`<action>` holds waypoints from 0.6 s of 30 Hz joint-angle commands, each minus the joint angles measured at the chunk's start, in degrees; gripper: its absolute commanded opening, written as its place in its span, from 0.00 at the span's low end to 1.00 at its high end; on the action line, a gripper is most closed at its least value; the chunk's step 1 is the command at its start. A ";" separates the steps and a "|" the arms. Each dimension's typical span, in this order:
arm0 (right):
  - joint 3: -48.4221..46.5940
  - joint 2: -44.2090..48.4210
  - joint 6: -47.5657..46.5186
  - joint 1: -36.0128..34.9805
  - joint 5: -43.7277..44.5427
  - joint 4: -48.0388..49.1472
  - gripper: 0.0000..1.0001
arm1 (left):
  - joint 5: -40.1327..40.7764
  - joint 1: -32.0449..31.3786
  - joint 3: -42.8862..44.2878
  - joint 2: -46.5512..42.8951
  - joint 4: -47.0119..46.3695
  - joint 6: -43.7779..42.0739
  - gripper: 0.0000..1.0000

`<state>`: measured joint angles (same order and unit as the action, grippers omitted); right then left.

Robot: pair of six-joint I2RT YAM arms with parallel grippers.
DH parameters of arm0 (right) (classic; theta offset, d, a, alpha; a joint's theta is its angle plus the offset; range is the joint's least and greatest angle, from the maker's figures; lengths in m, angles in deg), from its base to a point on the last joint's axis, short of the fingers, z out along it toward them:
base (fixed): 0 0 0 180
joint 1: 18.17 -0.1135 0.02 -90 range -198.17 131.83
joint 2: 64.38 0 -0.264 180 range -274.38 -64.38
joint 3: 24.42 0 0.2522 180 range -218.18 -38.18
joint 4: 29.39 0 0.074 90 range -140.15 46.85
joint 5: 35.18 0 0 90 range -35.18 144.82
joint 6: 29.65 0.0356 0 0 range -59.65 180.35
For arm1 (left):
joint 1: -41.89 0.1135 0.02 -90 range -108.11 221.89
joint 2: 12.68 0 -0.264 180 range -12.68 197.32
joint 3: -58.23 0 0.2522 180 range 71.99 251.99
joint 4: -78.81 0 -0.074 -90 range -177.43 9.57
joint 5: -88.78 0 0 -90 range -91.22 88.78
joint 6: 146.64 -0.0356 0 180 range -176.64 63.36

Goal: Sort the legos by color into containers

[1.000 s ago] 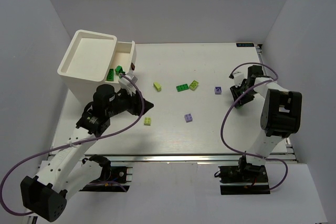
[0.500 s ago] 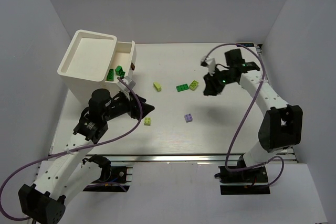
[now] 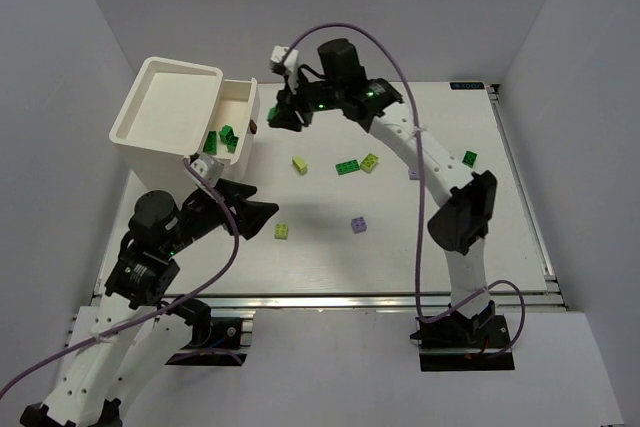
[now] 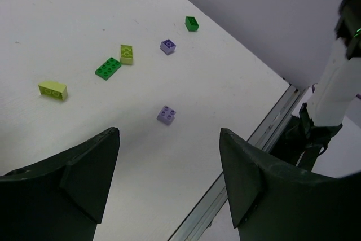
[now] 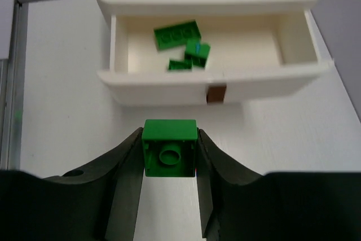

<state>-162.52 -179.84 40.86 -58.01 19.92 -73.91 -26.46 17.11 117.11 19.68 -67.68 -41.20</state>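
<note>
One second's swing from the right of the overhead frame to its upper left, with the right gripper (image 5: 169, 137) pinched tight on a green brick (image 5: 169, 156), just short of the open drawer (image 5: 158, 90) and its three greens (image 5: 176, 35). Drawn back to lower left with the left gripper (image 4: 168, 139) spread wide, empty. Judged one drop from four sorted; loose bricks (image 4: 108, 68) left mid-frame.

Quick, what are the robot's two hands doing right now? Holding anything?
Left gripper: open, holding nothing.
Right gripper: closed on a dark green lego, in front of the open drawer.
</note>
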 commanded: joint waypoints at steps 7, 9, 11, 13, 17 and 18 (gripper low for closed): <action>-4.25 -8.28 10.87 -8.15 6.24 27.23 0.00 | 7.39 0.34 5.06 -5.99 8.28 3.63 0.82; -6.78 -10.91 12.01 -9.20 7.64 29.35 0.00 | 8.09 0.34 5.85 -6.25 10.04 3.46 0.83; -8.02 -12.33 13.94 -9.21 8.52 31.97 0.00 | 8.45 0.34 7.08 -6.17 11.62 3.28 0.83; -7.24 -13.82 14.39 -9.56 9.05 34.70 0.03 | 8.71 0.34 8.04 -6.08 12.15 3.19 0.83; -7.06 -16.29 13.86 -10.00 10.02 36.04 0.24 | 8.71 0.34 9.36 -5.47 13.21 3.54 0.84; -6.98 -16.90 13.60 -10.17 10.28 36.12 0.28 | 8.71 0.34 9.46 -5.55 13.21 3.72 0.84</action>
<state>-167.54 -195.18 53.78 -67.71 28.14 -43.33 -18.55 17.18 124.44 13.54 -56.38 -38.08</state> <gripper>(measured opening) 0.427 0.837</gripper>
